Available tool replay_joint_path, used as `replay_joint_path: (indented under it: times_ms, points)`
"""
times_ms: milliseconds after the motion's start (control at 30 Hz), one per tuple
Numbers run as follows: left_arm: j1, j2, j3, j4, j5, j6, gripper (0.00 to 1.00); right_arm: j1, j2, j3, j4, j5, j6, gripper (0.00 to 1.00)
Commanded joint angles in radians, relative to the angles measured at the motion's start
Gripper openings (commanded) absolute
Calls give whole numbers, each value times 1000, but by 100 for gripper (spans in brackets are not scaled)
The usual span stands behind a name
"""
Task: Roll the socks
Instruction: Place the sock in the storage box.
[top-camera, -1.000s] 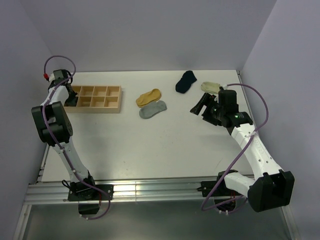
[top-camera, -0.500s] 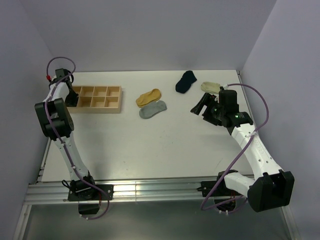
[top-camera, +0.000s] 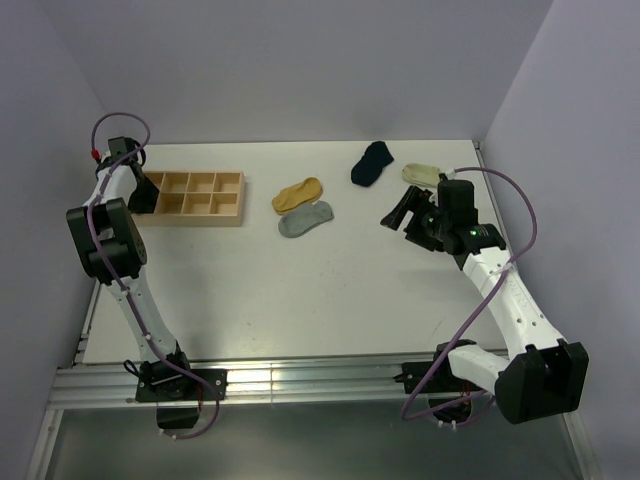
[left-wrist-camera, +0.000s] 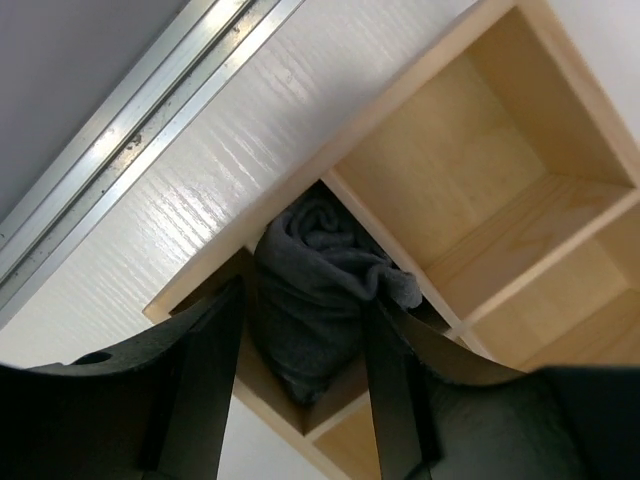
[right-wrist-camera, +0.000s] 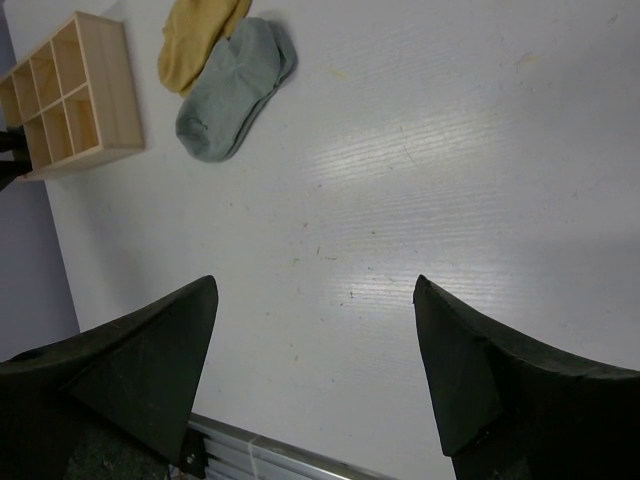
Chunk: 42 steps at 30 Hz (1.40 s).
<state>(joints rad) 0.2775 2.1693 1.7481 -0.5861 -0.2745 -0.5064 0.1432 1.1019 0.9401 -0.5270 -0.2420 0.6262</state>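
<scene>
While four socks lie flat on the table, we count only one rolled so far. Nearest us, the right gripper (right-wrist-camera: 315, 290) hovers well to the right of the wooden box (top-camera: 200, 219), its jaws spread wide and empty. Just off the box's right end lies the light grey sock (top-camera: 305, 220), touching the mustard sock (top-camera: 297, 193) just beyond it. At the box's left end, the dark grey sock (left-wrist-camera: 320, 260) sits bundled in a corner compartment. The left gripper (left-wrist-camera: 305, 300) straddles it, and we cannot tell whether its fingers press the fabric or stand clear. Farthest, well right of the box, the navy sock (top-camera: 372, 163) and the cream sock (top-camera: 422, 172) lie unrolled. We judge one sock stowed and four left.
</scene>
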Motion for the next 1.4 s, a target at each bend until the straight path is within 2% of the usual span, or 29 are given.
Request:
replay_joint_path:
  times_ms: [0, 233, 567, 867, 1100, 1367]
  points:
    - [-27, -95, 2, 15, -28, 25, 55, -10, -16, -9, 38, -20, -20, 86]
    - [-44, -151, -25, 89, -86, 43, 51, -10, -28, -12, 36, -22, -17, 85]
    - [-54, -198, -88, 173, -66, 25, 50, -10, -40, -37, 65, -6, 3, 84]
    - [-41, -106, -114, 175, -100, 31, 27, -10, -74, -67, 84, -2, 38, 83]
    - [-27, -59, -165, 226, -52, 51, 27, -10, -102, -93, 76, 12, 46, 83]
    - [-8, 38, -105, 178, -66, 49, 33, -10, -123, -121, 79, 23, 64, 83]
